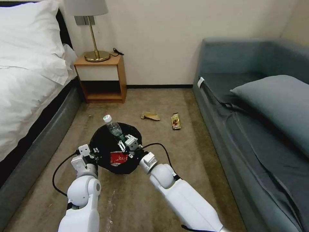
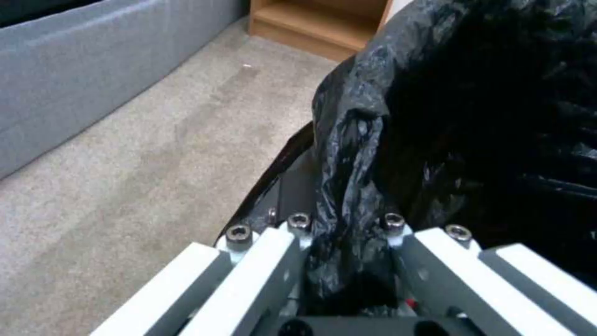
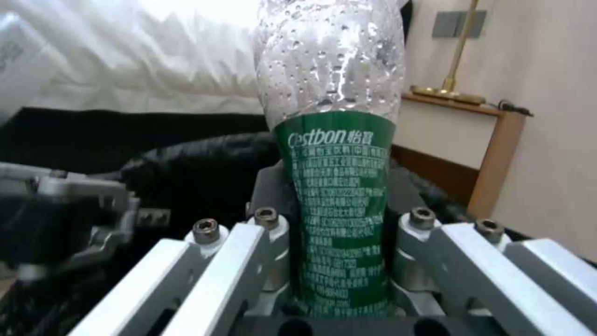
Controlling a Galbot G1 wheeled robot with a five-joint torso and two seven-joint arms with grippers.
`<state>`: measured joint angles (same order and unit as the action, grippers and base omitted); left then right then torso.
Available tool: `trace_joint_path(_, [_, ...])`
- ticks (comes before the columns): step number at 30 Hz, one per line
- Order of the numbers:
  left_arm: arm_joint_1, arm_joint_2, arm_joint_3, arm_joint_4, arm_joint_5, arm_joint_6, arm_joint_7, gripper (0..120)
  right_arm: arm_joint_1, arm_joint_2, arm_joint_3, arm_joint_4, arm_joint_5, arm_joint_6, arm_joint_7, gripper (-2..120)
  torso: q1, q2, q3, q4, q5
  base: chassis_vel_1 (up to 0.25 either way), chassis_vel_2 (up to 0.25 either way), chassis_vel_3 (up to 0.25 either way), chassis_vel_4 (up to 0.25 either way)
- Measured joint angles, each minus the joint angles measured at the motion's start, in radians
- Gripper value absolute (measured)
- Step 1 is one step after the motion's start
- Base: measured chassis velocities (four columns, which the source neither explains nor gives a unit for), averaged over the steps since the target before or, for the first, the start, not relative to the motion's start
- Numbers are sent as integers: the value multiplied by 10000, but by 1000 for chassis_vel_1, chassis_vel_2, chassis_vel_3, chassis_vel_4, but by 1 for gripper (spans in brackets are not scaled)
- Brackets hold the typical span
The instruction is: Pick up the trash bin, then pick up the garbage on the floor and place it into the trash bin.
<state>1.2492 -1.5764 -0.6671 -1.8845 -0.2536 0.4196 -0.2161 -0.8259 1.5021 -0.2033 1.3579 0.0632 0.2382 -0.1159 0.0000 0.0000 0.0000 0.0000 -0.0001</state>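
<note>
- One trash bin (image 1: pixel 111 151), clamped at its 9 o'clock rim by the left gripper (image 1: pixel 93 154).
- One bottle (image 1: pixel 113 127) (green label) pinched by the right gripper (image 1: pixel 126 144) over the bin.
- One red wrapper (image 1: pixel 118 158) inside.
- Two scraps at 1 o'clock on the floor (image 1: pixel 135 193): tan paper (image 1: pixel 150 116), brown wrapper (image 1: pixel 175 121).

We've head cam high, facing fwd/down. Both wrist cams sit v. close behind their fingers. All three share the trash bin (image 1: pixel 116 150) w/ its black bag.
</note>
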Motion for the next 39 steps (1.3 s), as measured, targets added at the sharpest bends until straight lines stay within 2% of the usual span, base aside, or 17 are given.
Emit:
trace_joint_path(10, [8, -6, 24, -83, 23, 3, 0, 3, -130, 110, 58, -122, -221, 17, 5, 19, 0, 0, 0, 0, 0, 0, 0, 0, 0])
trace_joint_path(12, [7, -7, 26, -83, 31, 4, 0, 3, -149, 113, 65, -124, -272, -1, 51, 22, 0, 0, 0, 0, 0, 0, 0, 0, 0])
trace_joint_path(14, [2, -13, 41, -83, 49, 4, 0, 3, -164, 109, 43, -125, -302, -31, 130, 34, 0, 0, 0, -1, 0, 0, 0, 0, 0])
trace_joint_path(15, [2, -13, 41, -83, 49, 4, 0, 3, -164, 109, 43, -125, -302, -31, 130, 34, 0, 0, 0, -1, 0, 0, 0, 0, 0])
trace_joint_path(17, [-9, -19, 56, -67, 53, 5, 0, 3, -159, 98, 16, -125, -314, -39, 122, 44, 0, 0, 0, 0, 1, 0, 0, 0, 0])
trace_joint_path(18, [-9, -19, 56, -67, 53, 5, 0, 3, -159, 98, 16, -125, -314, -39, 122, 44, 0, 0, 0, 0, 1, 0, 0, 0, 0])
trace_joint_path(21, [-15, -32, 63, -33, 57, 4, 0, 3, -144, 99, 1, -122, -319, -46, 86, 59, 0, 0, 0, -1, 0, 0, 0, 0, 0])
trace_joint_path(24, [-17, -32, 56, -29, 59, 5, 0, 3, -144, 99, 0, -121, -319, -48, 75, 64, 0, 1, 0, 0, 1, 0, 0, 0, 0])
trace_joint_path(26, [-28, -32, 40, -23, 62, 5, 2, 3, -151, 116, 6, -124, -323, -74, 128, 78, 0, 0, 0, 0, 1, 0, 0, 0, 0])
trace_joint_path(29, [-31, -33, 40, -22, 63, 5, 2, 3, -163, 138, 25, -141, -337, -83, 161, 84, 0, 0, 0, 0, 1, 0, 0, 0, 0])
trace_joint_path(31, [-35, -52, 41, -18, 67, 5, 4, 3, -211, 151, 47, -145, -354, -83, 172, 94, 0, 1, 0, 0, 1, 0, 0, 0, 0])
trace_joint_path(34, [-35, -60, 43, -5, 73, 5, 6, 3, -243, 151, 63, -116, -366, -80, 174, 99, 0, 0, 0, 0, 1, 0, 0, 0, 0])
trace_joint_path(39, [-33, -64, 43, 0, 85, 5, 12, 3, -295, 200, 167, 128, -374, -51, 222, 100, 0, 0, 0, 0, 1, 0, 0, 0, 0])
